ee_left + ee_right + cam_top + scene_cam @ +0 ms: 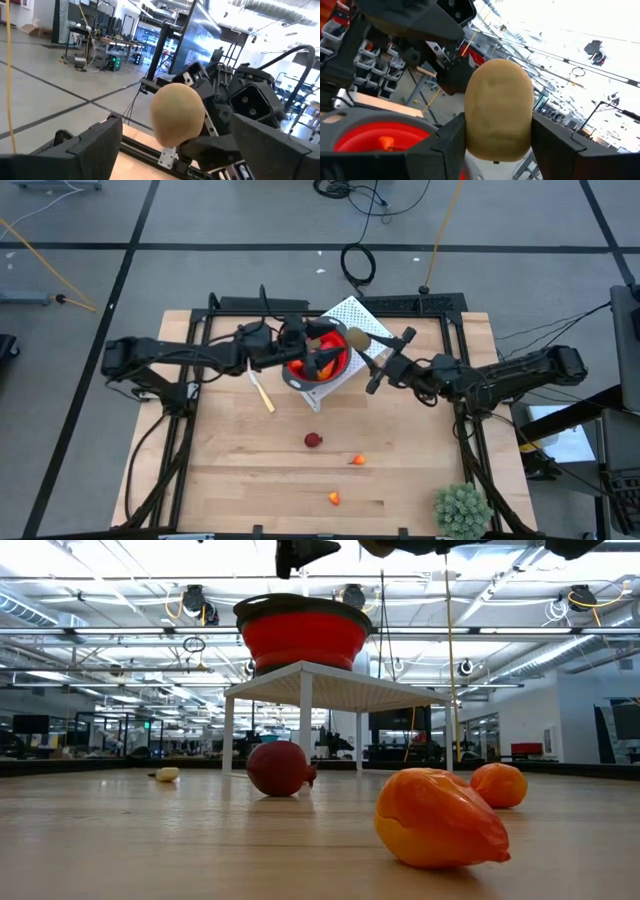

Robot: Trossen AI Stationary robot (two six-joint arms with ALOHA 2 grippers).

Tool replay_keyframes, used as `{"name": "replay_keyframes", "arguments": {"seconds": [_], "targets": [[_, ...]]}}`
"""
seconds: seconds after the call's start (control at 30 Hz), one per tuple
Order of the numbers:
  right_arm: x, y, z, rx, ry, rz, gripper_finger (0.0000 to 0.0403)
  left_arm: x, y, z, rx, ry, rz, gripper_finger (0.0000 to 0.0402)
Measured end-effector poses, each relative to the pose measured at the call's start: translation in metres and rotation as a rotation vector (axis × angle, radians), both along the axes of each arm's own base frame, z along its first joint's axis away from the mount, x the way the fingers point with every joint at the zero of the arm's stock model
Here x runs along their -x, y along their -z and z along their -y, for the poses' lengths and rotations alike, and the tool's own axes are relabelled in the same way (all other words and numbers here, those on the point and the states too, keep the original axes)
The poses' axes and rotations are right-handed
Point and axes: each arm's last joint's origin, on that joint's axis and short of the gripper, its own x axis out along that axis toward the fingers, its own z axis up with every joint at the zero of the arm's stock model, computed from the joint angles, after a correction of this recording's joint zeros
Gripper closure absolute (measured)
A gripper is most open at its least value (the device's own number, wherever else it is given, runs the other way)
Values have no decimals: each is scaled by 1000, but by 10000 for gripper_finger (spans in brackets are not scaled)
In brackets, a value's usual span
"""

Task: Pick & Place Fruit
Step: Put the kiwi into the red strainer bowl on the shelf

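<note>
Two grippers meet over the red bowl (318,363), which sits on a white stand (330,385). Right gripper (497,145) is clamped on an olive-brown oval fruit (499,111), held beside the bowl rim. Left gripper (175,150) is above the bowl w/ fingers apart, nothing in them. Orange bit (385,143) is inside the bowl. Dark red ball (313,440) & two orange pieces (358,460) lie on the surface (240,470).
</note>
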Motion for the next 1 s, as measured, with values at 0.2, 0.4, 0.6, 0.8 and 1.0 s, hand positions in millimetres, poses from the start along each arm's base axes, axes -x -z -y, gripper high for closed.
{"name": "replay_keyframes", "arguments": {"seconds": [0.2, 0.4, 0.6, 0.8, 1.0], "targets": [[-4, 3, 0, 8, 25, -3, 221, -10, -5, -1, -1, -1, 8, 15], [-4, -2, 0, 7, 24, 16, 217, -15, -1, -1, 1, -10, -6, 15], [-9, -8, 1, 5, 30, 30, 220, -17, 1, -2, 1, -21, 1, 9], [-24, -1, 2, -15, 28, 3, 218, -17, -1, -2, -3, -22, 32, 9], [-37, 0, 1, -4, 31, -17, 218, -17, -1, -3, -3, -25, 24, 9]]}}
